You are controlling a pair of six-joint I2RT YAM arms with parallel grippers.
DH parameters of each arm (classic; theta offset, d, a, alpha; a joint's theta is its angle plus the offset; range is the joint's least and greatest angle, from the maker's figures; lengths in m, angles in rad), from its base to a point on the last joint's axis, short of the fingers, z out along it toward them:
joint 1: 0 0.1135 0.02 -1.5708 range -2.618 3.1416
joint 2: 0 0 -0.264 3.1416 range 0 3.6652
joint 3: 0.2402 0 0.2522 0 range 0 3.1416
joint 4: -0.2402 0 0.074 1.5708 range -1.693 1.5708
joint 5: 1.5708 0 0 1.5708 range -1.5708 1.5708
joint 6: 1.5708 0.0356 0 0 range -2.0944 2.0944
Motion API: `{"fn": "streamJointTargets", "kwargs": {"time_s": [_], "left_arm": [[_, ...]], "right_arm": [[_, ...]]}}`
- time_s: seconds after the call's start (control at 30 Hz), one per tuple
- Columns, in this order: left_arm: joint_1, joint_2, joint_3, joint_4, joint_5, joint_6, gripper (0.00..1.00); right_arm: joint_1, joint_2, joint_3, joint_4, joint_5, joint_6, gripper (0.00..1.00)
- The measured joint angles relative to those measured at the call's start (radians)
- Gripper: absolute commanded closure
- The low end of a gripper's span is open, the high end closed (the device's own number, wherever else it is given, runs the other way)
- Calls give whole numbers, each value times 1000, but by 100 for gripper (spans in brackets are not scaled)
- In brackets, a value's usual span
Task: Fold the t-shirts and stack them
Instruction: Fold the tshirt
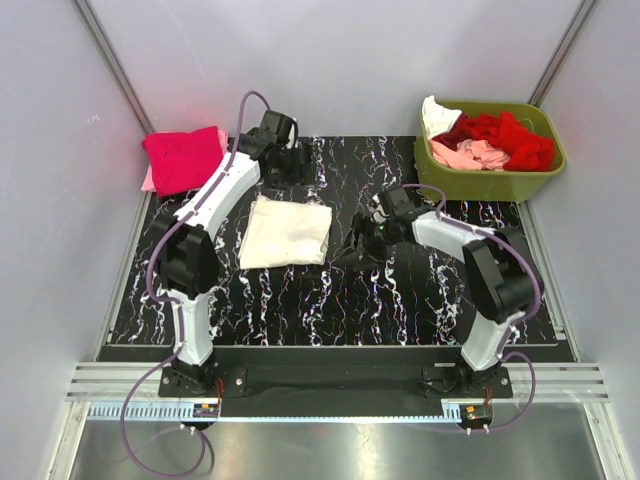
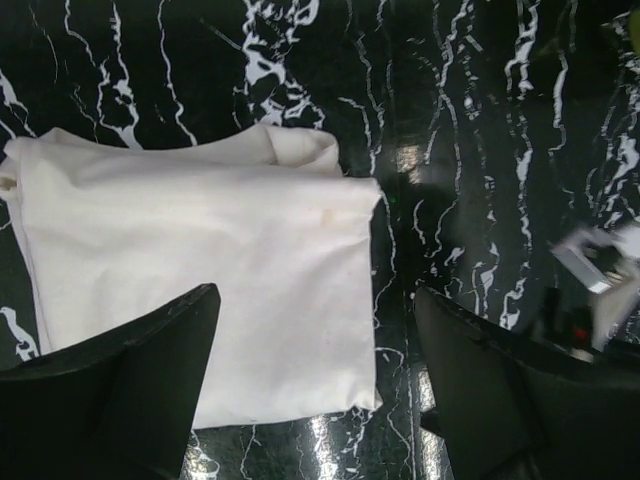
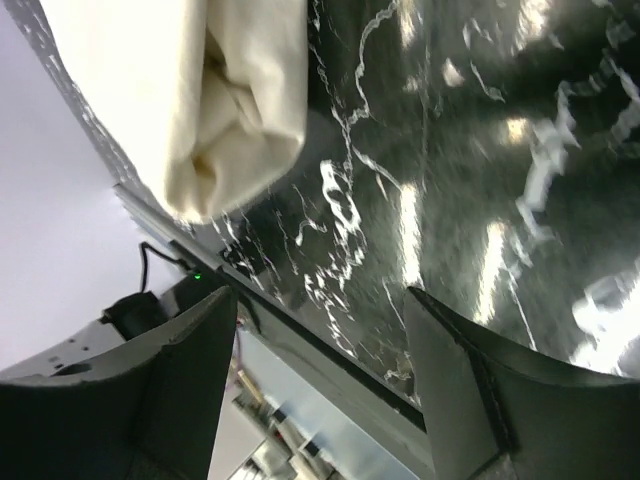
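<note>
A folded cream-white t-shirt [image 1: 286,231] lies on the black marbled mat, left of centre; it also shows in the left wrist view [image 2: 200,270] and the right wrist view [image 3: 200,90]. A folded magenta-red t-shirt [image 1: 184,158] rests on a pale pink one at the far left. Red [image 1: 505,138], pale pink [image 1: 472,154] and white [image 1: 438,116] t-shirts lie crumpled in the bin. My left gripper [image 1: 291,164] is open and empty, above the cream shirt's far edge [image 2: 315,330]. My right gripper [image 1: 358,246] is open and empty, just right of that shirt [image 3: 320,330].
The olive-green bin [image 1: 490,180] stands at the far right corner of the mat. The mat [image 1: 400,300] ends in a metal rail along the near edge. Grey walls close in on the left, right and back.
</note>
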Motion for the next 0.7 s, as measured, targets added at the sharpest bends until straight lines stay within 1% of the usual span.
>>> {"fn": "streamJointTargets", "kwargs": {"time_s": [0.03, 0.07, 0.1, 0.17, 0.23, 0.27, 0.33, 0.43, 0.53, 0.6, 0.7], "left_arm": [[2, 3, -15, 3, 2, 0, 17], [6, 3, -37, 0, 3, -1, 17], [11, 1, -64, -1, 3, -2, 17], [14, -11, -120, 3, 3, -5, 18], [19, -47, -199, 9, 0, -21, 18], [21, -77, -246, 12, -1, -29, 19], [22, -162, -340, 11, -2, -52, 19], [15, -323, -458, 34, -4, -86, 19], [5, -461, -532, 59, -4, -110, 19], [-1, -523, -567, 75, -5, -119, 20], [-6, -552, -603, 79, -5, -126, 20]], "right_arm": [[-2, -37, -13, -24, 23, -11, 30], [-2, -71, -22, -45, 41, -20, 39], [-2, -101, -27, -61, 52, -29, 52], [-2, -144, -29, -72, 59, -40, 61], [-2, -160, -16, -71, 47, -47, 69], [-2, -155, -2, -69, 33, -49, 71], [-2, -118, 60, -75, -8, -56, 80], [-2, 21, 252, -85, -86, -71, 85], [-2, 203, 477, -76, -157, -84, 87], [-3, 319, 613, -82, -190, -84, 88], [-6, 470, 768, -80, -219, -81, 89]]}}
